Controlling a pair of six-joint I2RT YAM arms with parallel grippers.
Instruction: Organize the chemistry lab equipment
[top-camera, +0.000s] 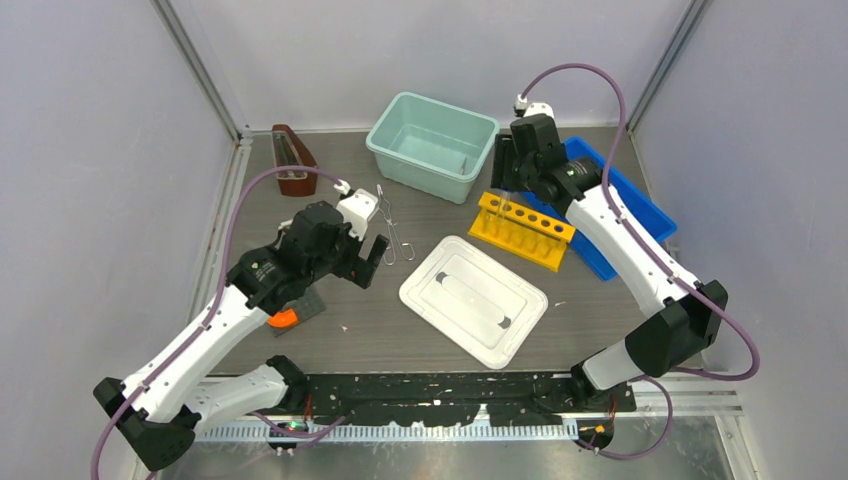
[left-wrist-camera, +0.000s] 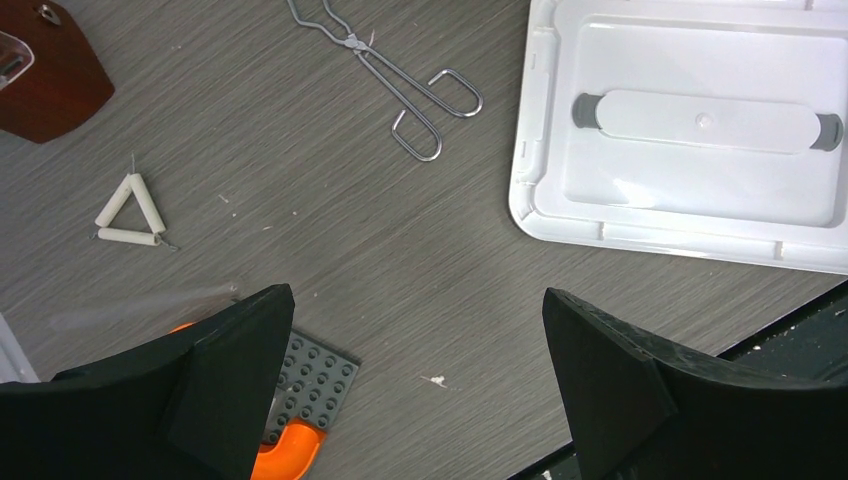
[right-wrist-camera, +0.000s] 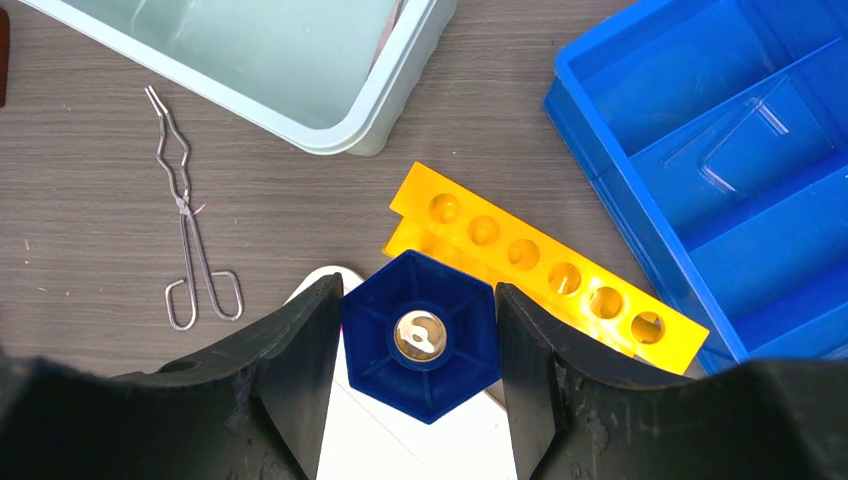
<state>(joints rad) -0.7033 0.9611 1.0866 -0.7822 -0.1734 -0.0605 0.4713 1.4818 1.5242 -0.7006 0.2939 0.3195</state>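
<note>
My right gripper (right-wrist-camera: 418, 292) is shut on a dark blue hexagonal knob-like piece (right-wrist-camera: 421, 337) with a shiny centre. It holds the piece above the yellow rack (right-wrist-camera: 545, 262) and the white lid's corner. In the top view this gripper (top-camera: 508, 183) hangs between the teal bin and the blue tray. Silver wire tongs (top-camera: 393, 233) lie on the table, and show in the left wrist view (left-wrist-camera: 402, 78) and the right wrist view (right-wrist-camera: 190, 232). A small white triangle (left-wrist-camera: 130, 212) lies left of them. My left gripper (left-wrist-camera: 420, 385) is open and empty above bare table, near the tongs in the top view (top-camera: 366, 258).
A teal bin (top-camera: 433, 146) stands at the back, with a blue divided tray (top-camera: 612, 207) to its right holding a clear glass piece (right-wrist-camera: 738, 132). A white lid (top-camera: 473, 299) lies mid-table. A grey studded plate (left-wrist-camera: 316, 375) with an orange piece and a brown object (top-camera: 292, 160) sit left.
</note>
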